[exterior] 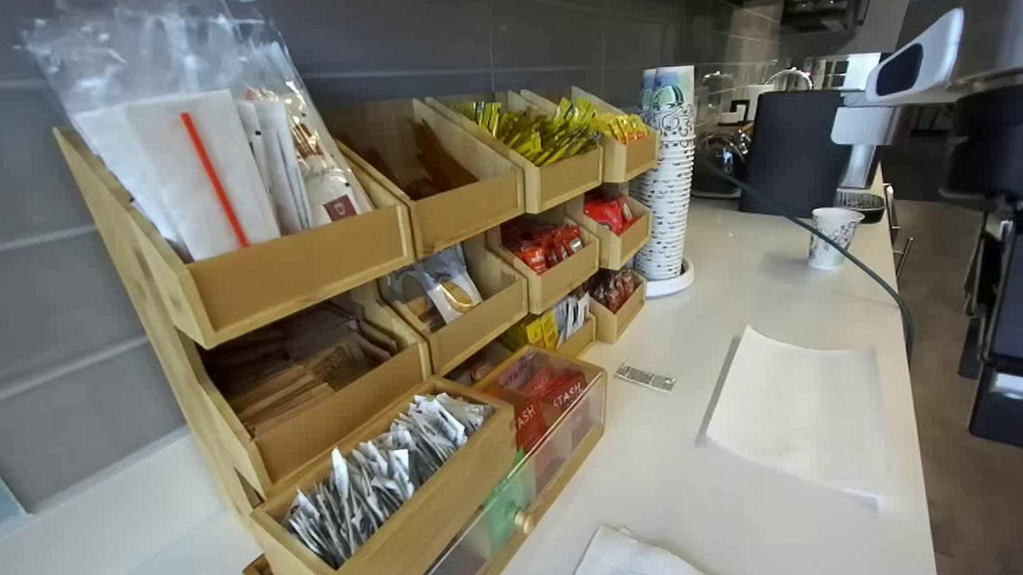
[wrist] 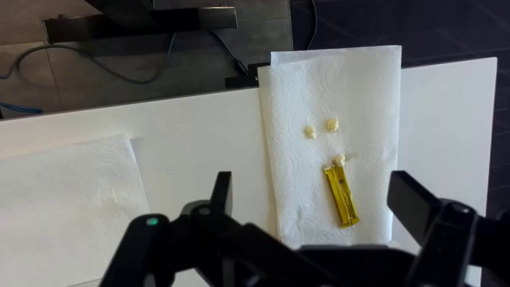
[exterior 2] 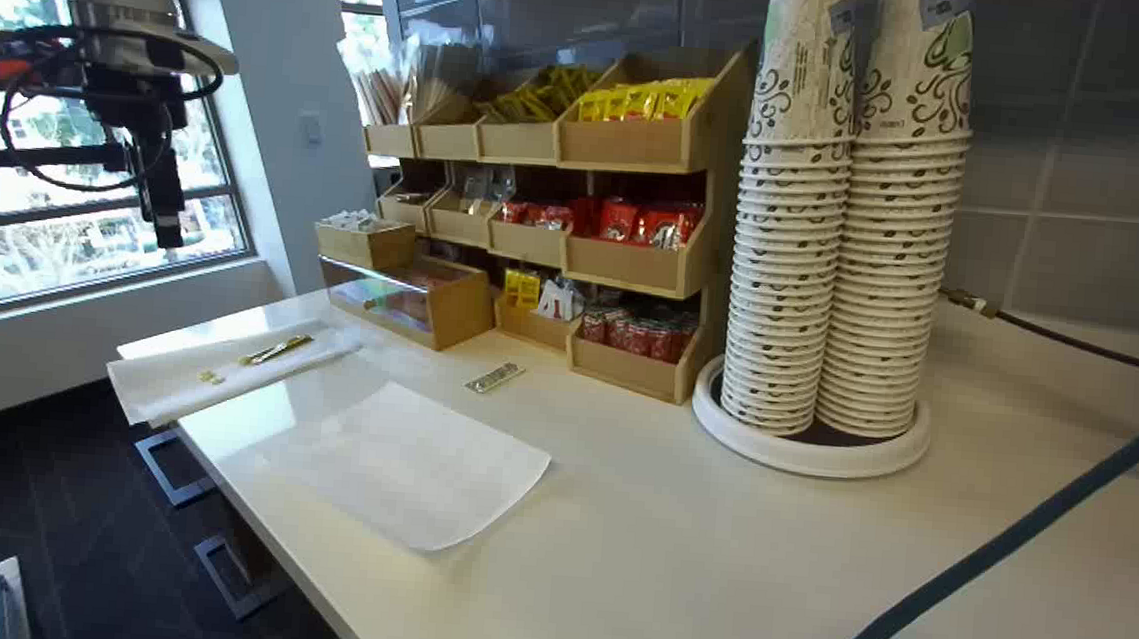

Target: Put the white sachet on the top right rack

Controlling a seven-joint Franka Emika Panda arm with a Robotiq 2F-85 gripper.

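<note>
Two fingers (wrist: 410,205) of the gripper (wrist: 314,194) stand wide apart, with nothing in the gap. Below the gripper, on a paper towel (wrist: 338,79), lies a yellow packet (wrist: 342,197) — not the item to pick. Off to the gripper's side, leftward in the wrist view, lies the large white sheet (wrist: 67,207). Farther from the gripper, between that sheet and the organiser (exterior 2: 719,225), the white sachet (exterior 2: 495,376) lies flat on the counter (exterior 2: 664,547) (visible in both exterior views, absent from the wrist view). Governing relation: the sachet is lower than the gripper, sideways from it and toward the organiser. Its long axis runs roughly across the counter, sheet to organiser; the jaws face each other along the counter's length and should therefore pinch its narrow width with little turning — verify on approach. Farthest out, beyond the sachet, is the top right rack (exterior 2: 632,145), holding yellow packets (exterior 2: 640,102). Probable next step: translate above the sachet, descend, grip. Caution: so thin an item may slip.
</note>
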